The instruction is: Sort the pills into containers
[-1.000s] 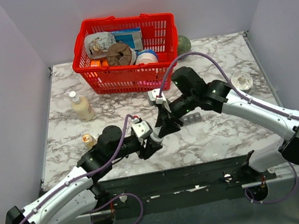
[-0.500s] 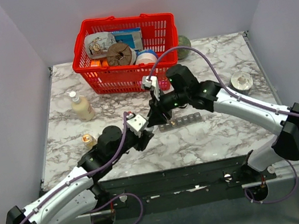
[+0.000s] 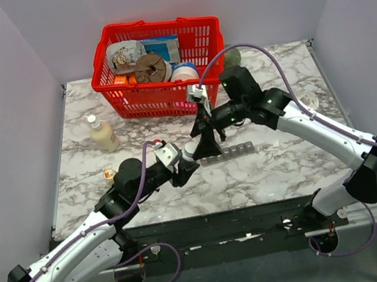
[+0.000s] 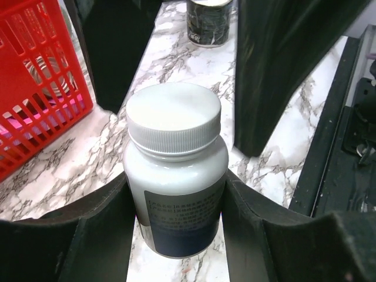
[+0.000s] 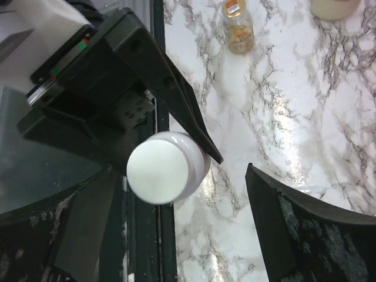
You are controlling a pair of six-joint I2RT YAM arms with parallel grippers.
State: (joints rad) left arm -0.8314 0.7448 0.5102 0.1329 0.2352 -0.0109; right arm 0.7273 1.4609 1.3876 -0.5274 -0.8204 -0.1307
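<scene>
Left wrist view: a white pill bottle (image 4: 179, 176), cap (image 4: 174, 114) on and facing up, is clamped between the fingers of the left gripper (image 4: 176, 202). The right gripper (image 5: 181, 176) is held over the cap with jaws spread wide and nothing gripped. The pill organizer strip (image 3: 227, 153) lies near the middle of the table (image 3: 287, 160), just beside both grippers. Step judged: uncapping the bottle, not yet done. The next move calls for the right jaws to be lowered round the cap, closed and twisted, with the bottle held firm.
</scene>
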